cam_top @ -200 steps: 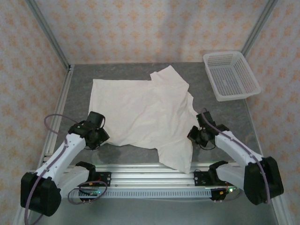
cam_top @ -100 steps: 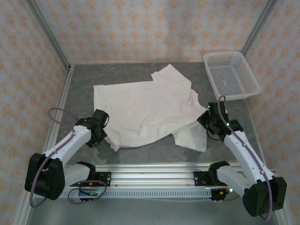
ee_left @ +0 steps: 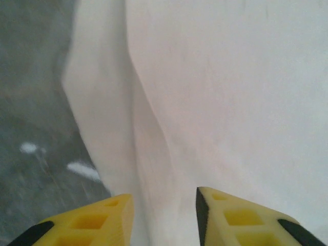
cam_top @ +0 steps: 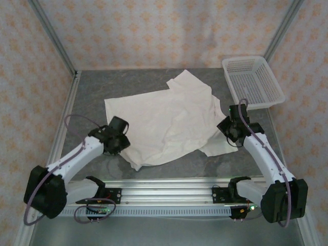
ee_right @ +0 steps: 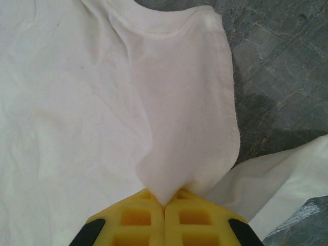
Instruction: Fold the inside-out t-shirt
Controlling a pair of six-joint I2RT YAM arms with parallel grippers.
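At mid-table the t-shirt (cam_top: 164,120) lies rumpled. The right gripper (ee_right: 165,202) is pinched tight on its hemmed edge, the left gripper (ee_left: 163,215) parted over a fold — the mesh basket (cam_top: 243,59) sits far right, apart.

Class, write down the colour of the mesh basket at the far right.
White; the basket shows best in the top external view.

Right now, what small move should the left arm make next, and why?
Probably close the left jaws on the t-shirt: they stand apart over a ridge of its cloth beside the bare table, while the right jaws are shut on a pinch of fabric.
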